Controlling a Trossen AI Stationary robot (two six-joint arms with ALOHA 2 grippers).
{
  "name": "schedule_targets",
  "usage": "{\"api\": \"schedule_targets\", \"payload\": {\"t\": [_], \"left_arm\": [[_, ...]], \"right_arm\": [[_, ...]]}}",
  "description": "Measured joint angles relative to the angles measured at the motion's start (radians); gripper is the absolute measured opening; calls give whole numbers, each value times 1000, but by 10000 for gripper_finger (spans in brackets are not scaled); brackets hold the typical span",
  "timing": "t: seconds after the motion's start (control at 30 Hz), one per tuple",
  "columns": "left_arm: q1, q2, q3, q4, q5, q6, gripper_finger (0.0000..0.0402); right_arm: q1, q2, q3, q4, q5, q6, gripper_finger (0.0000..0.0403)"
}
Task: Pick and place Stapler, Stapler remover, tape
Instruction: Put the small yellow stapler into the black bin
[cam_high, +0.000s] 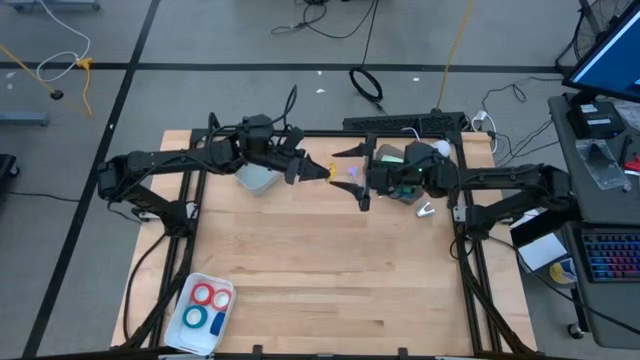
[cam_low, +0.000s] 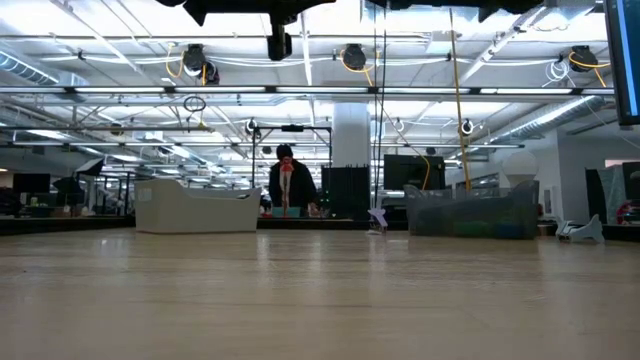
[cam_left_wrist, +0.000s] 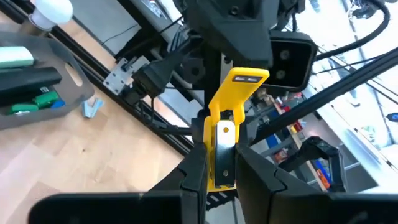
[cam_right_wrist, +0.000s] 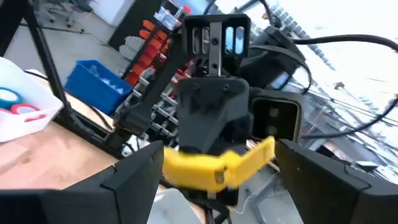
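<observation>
Left wrist view shows the left gripper (cam_left_wrist: 221, 171) with its two dark fingers (cam_left_wrist: 194, 174) closed against a yellow stapler (cam_left_wrist: 227, 124), which stands upright between them, its metal plate facing the camera. Directly beyond it is the right arm's wrist, dark, with its camera housing. In the right wrist view the right gripper (cam_right_wrist: 214, 186) has its fingers spread wide, one at each side of the picture, and the stapler (cam_right_wrist: 217, 165) lies crosswise between them, held by the left gripper (cam_right_wrist: 208, 118) above it; whether the right fingers touch it cannot be told. In the high view both grippers meet above the far middle of the wooden table (cam_high: 320, 270), the left gripper (cam_high: 318, 170) pointing at the right gripper (cam_high: 358, 180). A grey tray (cam_left_wrist: 37, 87) holding dark and green items sits on the table beside the right arm, with a small pale blue object (cam_left_wrist: 92, 109) just beside it. The tape (cam_high: 208, 306), red and blue rolls, lies in a white tray (cam_high: 190, 335) at the near left corner, well apart from both grippers.
</observation>
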Motion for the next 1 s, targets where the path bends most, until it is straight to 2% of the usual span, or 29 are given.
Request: {"api": "schedule_targets", "payload": {"t": [0.33,0.67,1.0], "left_arm": [[-13,0,0,-5,28,-20,63],[0,0,0,8,119,-123,63],[26,-1,0,3,150,-202,63]], "right_arm": [[24,83,99,-83,-17,-28,306],[44,85,100,-105,7,-52,305],[74,84,100,-106,51,-108,291]]}}
